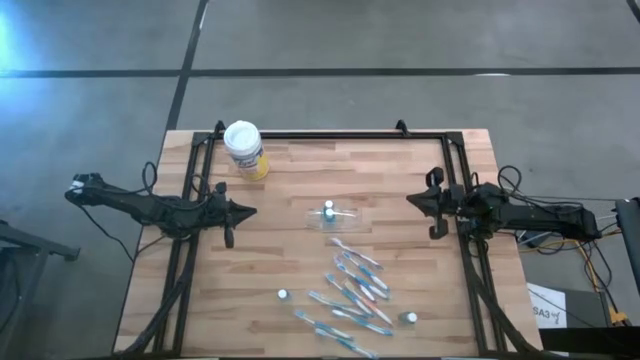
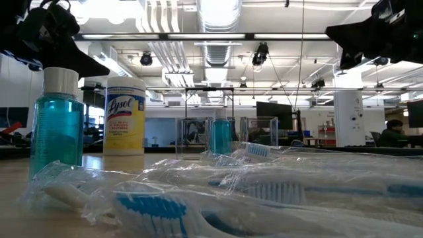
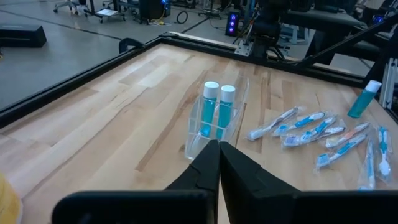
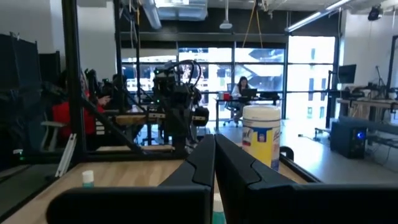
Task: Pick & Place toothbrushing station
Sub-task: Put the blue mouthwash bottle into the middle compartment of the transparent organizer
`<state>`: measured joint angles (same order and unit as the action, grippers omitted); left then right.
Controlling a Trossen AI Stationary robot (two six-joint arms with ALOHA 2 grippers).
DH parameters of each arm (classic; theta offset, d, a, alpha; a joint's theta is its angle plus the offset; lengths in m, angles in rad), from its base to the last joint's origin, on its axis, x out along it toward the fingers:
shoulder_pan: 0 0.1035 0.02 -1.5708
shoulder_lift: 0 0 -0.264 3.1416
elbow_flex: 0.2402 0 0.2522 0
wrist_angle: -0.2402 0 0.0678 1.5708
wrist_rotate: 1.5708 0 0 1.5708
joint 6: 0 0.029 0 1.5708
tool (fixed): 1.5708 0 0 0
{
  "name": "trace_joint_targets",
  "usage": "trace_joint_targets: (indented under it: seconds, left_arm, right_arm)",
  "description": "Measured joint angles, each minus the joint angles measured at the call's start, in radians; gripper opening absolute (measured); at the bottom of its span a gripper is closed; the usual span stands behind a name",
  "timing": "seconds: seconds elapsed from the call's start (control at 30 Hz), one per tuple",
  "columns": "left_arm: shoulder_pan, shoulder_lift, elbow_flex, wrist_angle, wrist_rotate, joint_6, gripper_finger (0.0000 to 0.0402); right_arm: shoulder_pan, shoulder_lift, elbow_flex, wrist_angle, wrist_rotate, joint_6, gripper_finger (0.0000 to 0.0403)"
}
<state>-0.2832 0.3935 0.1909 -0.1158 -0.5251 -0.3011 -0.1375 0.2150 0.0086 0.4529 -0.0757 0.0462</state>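
Task barely begun: wrapped blue-and-white toothbrushes scattered; clear plastic holder has two bottles; left gripper, right gripper pressed together, empty.

wrapped toothbrushes in front, blue bottle, yellow canister

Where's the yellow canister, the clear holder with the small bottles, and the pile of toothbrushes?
Yellow canister (image 1: 243, 138): high view, on its white lid.
Clear holder (image 3: 211, 134): left wrist view, on its front wall.
Toothbrushes (image 1: 358, 293): high view, middle of the pile.
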Motion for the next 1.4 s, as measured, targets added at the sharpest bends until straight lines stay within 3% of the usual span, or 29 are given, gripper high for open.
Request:
trace_joint_targets:
  seconds: [0.67,0.9,1.2,1.4]
  left_arm:
    - [0.0,0.0,0.002,0.053,0.004,0.041,0.0004]
    - [-0.001,0.011,0.074,0.056,0.014,0.065,0.0004]
    - [-0.003,0.131,0.218,0.057,0.02,0.083,0.0004]
    - [-0.006,0.236,0.238,0.094,0.041,0.064,0.0004]
  right_arm:
    - [0.0,0.023,0.0,-0.029,-0.002,-0.083,0.0008]
    - [0.0,0.023,0.0,-0.029,-0.002,-0.083,0.0008]
    - [0.0,0.023,0.0,-0.029,-0.002,-0.08,0.0008]
    - [0.0,0.023,0.0,-0.029,0.0,-0.068,0.0008]
